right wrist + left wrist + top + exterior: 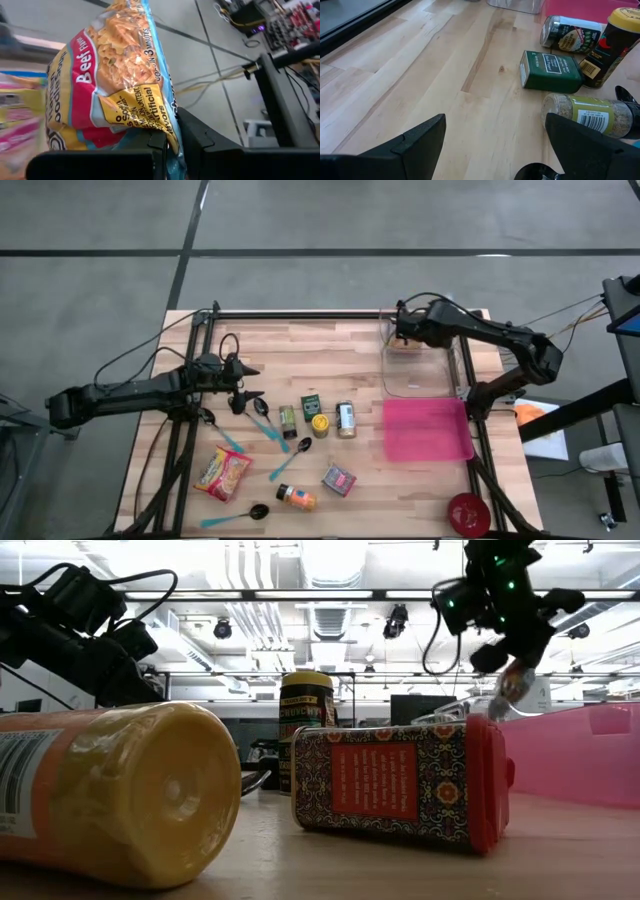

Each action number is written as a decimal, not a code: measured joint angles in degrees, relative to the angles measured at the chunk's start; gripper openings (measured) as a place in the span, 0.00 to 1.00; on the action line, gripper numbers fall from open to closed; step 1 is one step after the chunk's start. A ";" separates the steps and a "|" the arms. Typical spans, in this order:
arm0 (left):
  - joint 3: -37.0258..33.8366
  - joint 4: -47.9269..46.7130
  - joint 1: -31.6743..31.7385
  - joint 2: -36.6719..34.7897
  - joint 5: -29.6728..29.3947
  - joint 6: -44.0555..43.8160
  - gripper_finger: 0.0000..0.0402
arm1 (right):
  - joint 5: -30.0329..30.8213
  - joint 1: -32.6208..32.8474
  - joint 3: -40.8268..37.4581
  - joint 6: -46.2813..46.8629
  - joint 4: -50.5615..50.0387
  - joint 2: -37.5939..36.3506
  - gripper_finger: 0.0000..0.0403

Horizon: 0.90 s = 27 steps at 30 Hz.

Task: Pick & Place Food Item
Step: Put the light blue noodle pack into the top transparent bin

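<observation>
My right gripper (401,332) is shut on a beef-flavour noodle packet (107,70), held in the air over the far end of a clear plastic container (432,385) at the table's right. In the low view the packet (510,683) hangs under the gripper (505,652). A second noodle packet (222,473) lies flat near the left front. My left gripper (246,386) waits open at the left, low over bare wood, its fingers (420,140) wide apart with nothing between them. My right gripper pinches the packet's sealed end edge (165,127) between its two fingers (200,142). The rest of the packet stretches away past the fingertips. It hangs tilted below the gripper, lifted clear of the table and the container.
A pink tray (428,430) lies in front of the clear container. Mid-table stand or lie a spice jar (288,420), green box (311,404), yellow-lidded jar (320,425) and can (346,420). Nearer: red patterned box (339,479), orange bottle (296,498), teal spoons (290,458), red bowl (468,513).
</observation>
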 joint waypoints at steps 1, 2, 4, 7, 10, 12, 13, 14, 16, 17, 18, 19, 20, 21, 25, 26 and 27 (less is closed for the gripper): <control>0.00 0.00 0.00 0.02 0.00 0.00 0.86 | -0.02 -0.53 -0.66 0.00 0.07 0.00 0.05; 0.00 0.00 0.01 0.02 0.00 0.00 0.86 | -0.02 -1.05 -1.31 0.05 0.20 0.00 0.05; 0.00 0.00 0.00 0.01 0.00 0.00 0.86 | -0.48 -1.87 -2.73 0.68 0.34 0.00 0.05; 0.00 0.01 0.00 0.01 0.00 0.00 0.86 | -1.23 -2.38 -4.79 1.68 1.58 0.01 0.05; 0.00 0.00 -0.01 0.02 0.00 0.00 0.86 | -1.25 -2.36 -6.63 1.50 4.19 0.05 0.05; 0.00 0.00 0.02 0.01 0.00 0.00 0.86 | -1.25 -2.32 -7.66 0.92 6.34 0.05 0.05; 0.00 0.00 0.00 0.02 0.00 0.00 0.86 | -1.22 -2.34 -8.09 0.38 7.54 0.05 0.05; 0.00 0.01 0.02 0.00 0.00 0.00 0.86 | -1.14 -2.42 -8.57 -0.02 8.74 0.05 0.05; 0.00 0.00 0.00 0.02 0.00 0.00 0.86 | -1.09 -2.78 -9.40 -0.07 10.25 0.07 0.05; 0.00 0.00 0.00 0.01 0.00 0.00 0.86 | -1.09 -3.00 -9.83 -0.07 11.00 0.07 0.05; 0.00 0.00 0.02 0.02 0.00 0.00 0.86 | -1.09 -3.16 -10.27 -0.12 11.79 0.07 0.05; 0.00 0.00 -0.01 0.02 0.00 0.00 0.86 | -1.09 -3.34 -10.65 -0.38 12.64 0.07 0.05; 0.00 0.00 -0.01 0.02 0.00 0.00 0.86 | -1.08 -3.59 -10.91 -0.76 13.25 0.07 0.05; 0.00 0.00 0.00 0.00 0.00 0.00 0.86 | -1.05 -3.72 -11.21 -1.25 13.95 0.07 0.05; 0.00 0.00 -0.01 0.02 0.00 0.00 0.86 | -1.05 -4.06 -11.57 -3.45 16.13 0.07 0.05; 0.00 0.00 0.01 0.02 0.00 0.00 0.86 | -1.05 -4.06 -11.57 -4.11 16.31 0.07 0.05; 0.00 0.01 0.00 0.01 0.00 0.00 0.86 | -1.05 -4.06 -11.57 -4.57 16.60 0.07 0.06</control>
